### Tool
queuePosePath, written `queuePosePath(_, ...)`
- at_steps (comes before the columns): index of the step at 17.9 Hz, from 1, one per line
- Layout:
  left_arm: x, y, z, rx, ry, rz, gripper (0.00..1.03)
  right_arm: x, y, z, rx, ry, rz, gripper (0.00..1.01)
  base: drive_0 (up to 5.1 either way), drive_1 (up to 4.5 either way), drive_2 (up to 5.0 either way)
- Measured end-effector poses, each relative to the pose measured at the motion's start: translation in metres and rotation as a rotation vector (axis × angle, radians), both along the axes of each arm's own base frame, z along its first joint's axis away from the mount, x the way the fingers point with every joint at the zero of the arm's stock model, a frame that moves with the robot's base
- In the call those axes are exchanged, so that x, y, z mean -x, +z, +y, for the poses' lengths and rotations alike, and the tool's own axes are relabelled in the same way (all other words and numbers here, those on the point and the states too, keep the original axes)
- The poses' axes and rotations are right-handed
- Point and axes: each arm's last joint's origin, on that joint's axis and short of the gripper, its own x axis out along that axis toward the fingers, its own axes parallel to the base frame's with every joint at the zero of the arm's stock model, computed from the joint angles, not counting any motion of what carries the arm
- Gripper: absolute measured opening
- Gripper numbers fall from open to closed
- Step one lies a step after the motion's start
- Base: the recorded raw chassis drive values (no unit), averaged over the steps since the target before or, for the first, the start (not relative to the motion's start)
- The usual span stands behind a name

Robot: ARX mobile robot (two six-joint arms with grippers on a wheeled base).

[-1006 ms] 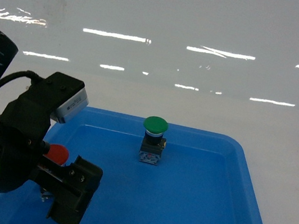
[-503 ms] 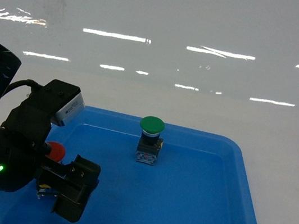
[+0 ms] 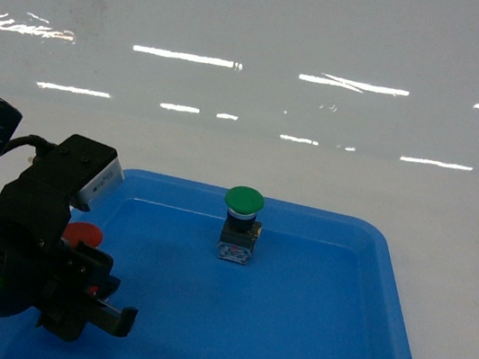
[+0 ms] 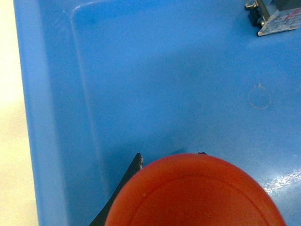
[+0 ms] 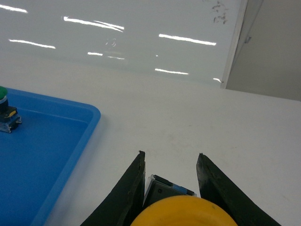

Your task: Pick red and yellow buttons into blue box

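White tabletop; left gripper (image 3: pixel 89 297) gripping red-capped push button (image 4: pixel 195 190) inside shallow blue plastic box (image 3: pixel 359 344); lifting it out of box; right gripper (image 5: pixel 170 175) clasping yellow-capped push button (image 5: pixel 183 211) right of box

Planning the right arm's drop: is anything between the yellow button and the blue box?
Nothing visible. The yellow button sits in the right tool over bare table, and the box rim lies to its left. The green button stands far inside.

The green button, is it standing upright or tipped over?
Upright. In the head view the green button stands cap-up on its block base, on the floor of the blue box.
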Motion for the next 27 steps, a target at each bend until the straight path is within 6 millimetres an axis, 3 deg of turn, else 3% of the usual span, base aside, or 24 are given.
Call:
queuePosePath(3,0.002,0.020,0.006,0.037,0.019,-0.056,0.26,0.000,0.000,0.000,0.000,0.000,0.000,0.31,0.0,0.00,0.0)
queuePosePath(6,0.008,0.072,0.026,0.120,0.070,-0.201,0.26,0.000,0.000,0.000,0.000,0.000,0.000,0.31,0.0,0.00,0.0)
queuePosePath(8,0.020,0.099,0.040,0.155,0.109,-0.293,0.26,0.000,0.000,0.000,0.000,0.000,0.000,0.31,0.0,0.00,0.0)
queuePosePath(12,0.057,0.133,0.061,0.169,0.168,-0.480,0.26,0.000,0.000,0.000,0.000,0.000,0.000,0.31,0.0,0.00,0.0)
queuePosePath(15,0.090,0.136,0.067,0.164,0.191,-0.496,0.25,0.000,0.000,0.000,0.000,0.000,0.000,0.31,0.0,0.00,0.0)
queuePosePath(18,0.112,0.134,0.055,0.210,0.155,-0.491,0.25,0.000,0.000,0.000,0.000,0.000,0.000,0.31,0.0,0.00,0.0)
queuePosePath(27,0.132,0.122,0.036,0.183,0.250,-0.534,0.25,0.000,0.000,0.000,0.000,0.000,0.000,0.31,0.0,0.00,0.0)
